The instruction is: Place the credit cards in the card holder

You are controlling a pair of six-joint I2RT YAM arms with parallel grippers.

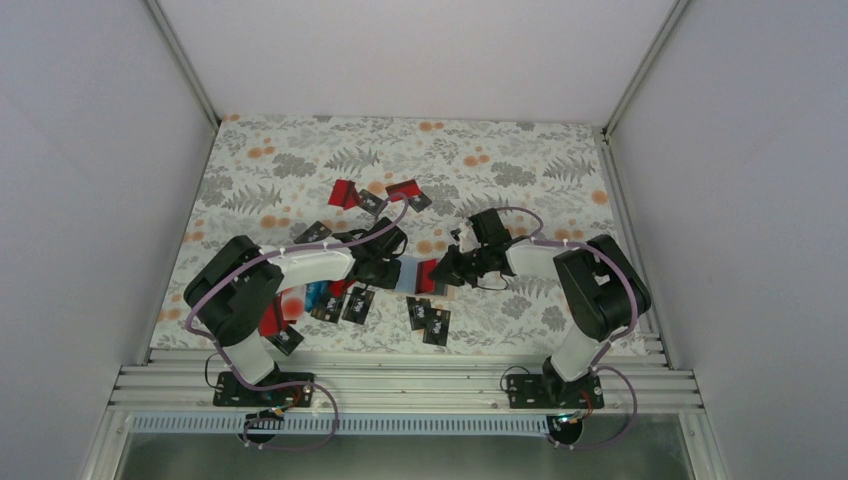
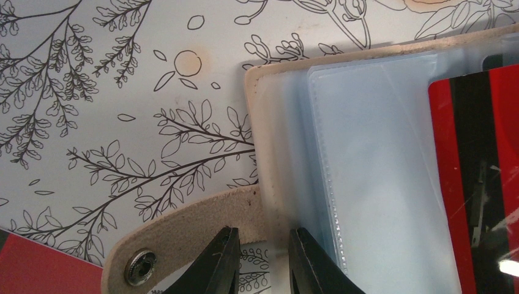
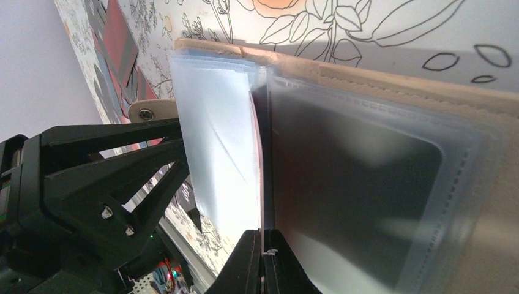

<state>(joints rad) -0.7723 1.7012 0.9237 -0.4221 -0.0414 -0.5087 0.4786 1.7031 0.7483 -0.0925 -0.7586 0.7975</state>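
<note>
Card holder (image 2: 257, 141) lies open on the table (image 1: 560, 160), about the middle and slightly toward the near edge, between the two arms. Tan cover down, clear frosted sleeves (image 2: 379, 184) facing up. Its strap (image 2: 202, 220) sticks out flat on the left arm's side, with the metal snap (image 2: 139, 267) at its tip.

Left claw (image 2: 262, 260): fingers narrowly parted and clamped on the edge of the holder's left half, just beside the root of the strap. Cover and sleeve edge pass between the tips.

Right claw (image 3: 263, 260): fingers pressed tight together on a thin edge that runs up between the sleeves. The edge is tinted red, so it looks to be the red card (image 2: 444, 196). In the left wrist view that card lies over the right part of the sleeves, black stripe along its length. How deep it sits in a pocket cannot be told.

A dark card (image 3: 355, 196) with a rounded corner shows through the right-hand sleeve.

Loose cards on the table:
- two red cards (image 1: 343, 193), with black ones touching them, toward the far edge, about the middle
- a cluster of black cards (image 1: 345, 305) under the left arm, with some red and blue beside it toward the near-left corner
- two black cards (image 1: 436, 325) close to the near edge, about the middle, apart from the holder
</note>
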